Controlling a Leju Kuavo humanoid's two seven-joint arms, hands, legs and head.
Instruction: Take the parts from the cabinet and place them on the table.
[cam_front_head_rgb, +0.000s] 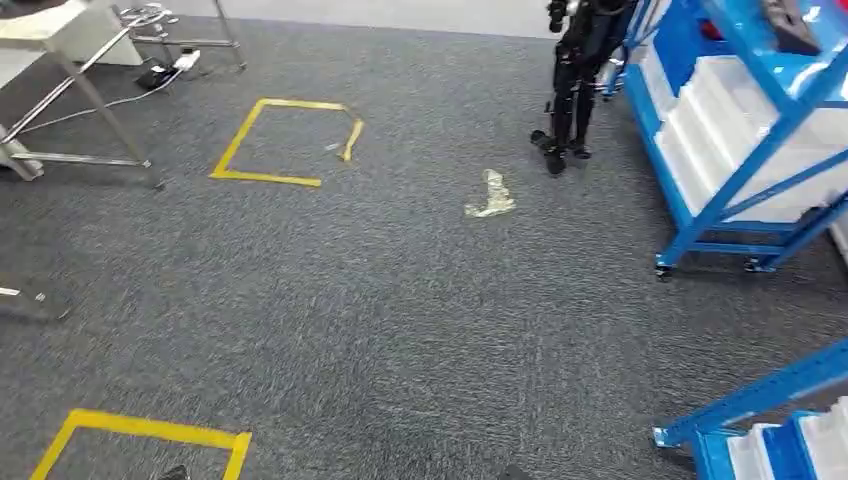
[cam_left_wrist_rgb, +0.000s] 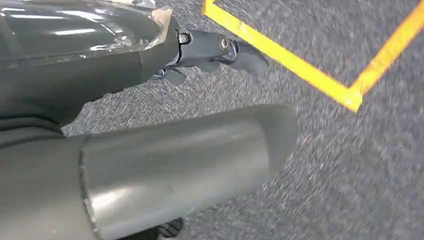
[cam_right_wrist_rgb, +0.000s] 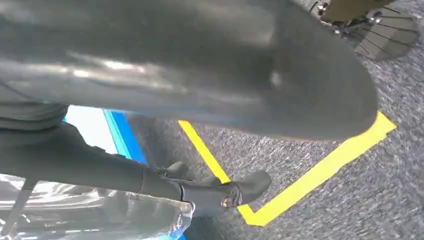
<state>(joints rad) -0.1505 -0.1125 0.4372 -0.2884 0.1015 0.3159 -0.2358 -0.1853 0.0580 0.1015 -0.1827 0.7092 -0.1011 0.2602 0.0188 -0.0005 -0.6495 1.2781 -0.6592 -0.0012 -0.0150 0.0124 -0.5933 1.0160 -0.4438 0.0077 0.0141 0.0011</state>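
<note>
A blue cabinet (cam_front_head_rgb: 740, 150) with white bins (cam_front_head_rgb: 720, 100) stands at the far right in the head view; a few dark and red items can be made out on its top shelf. A light table (cam_front_head_rgb: 50, 30) on metal legs is at the far left. My left hand (cam_left_wrist_rgb: 165, 155) hangs over the grey carpet with its thumb apart from its dark fingers (cam_left_wrist_rgb: 220, 50) and nothing between them. My right hand (cam_right_wrist_rgb: 200, 75) also hangs over the carpet, its fingers (cam_right_wrist_rgb: 225, 192) stretched out and holding nothing. Glossy clear wrap covers part of each hand.
A second blue rack (cam_front_head_rgb: 760, 420) with white bins is at the near right. Yellow tape squares (cam_front_head_rgb: 280, 140) (cam_front_head_rgb: 140, 440) mark the carpet, and a crumpled scrap (cam_front_head_rgb: 490, 195) lies mid-floor. A dark standing figure (cam_front_head_rgb: 575, 80) is beside the far cabinet. Cables lie under the table.
</note>
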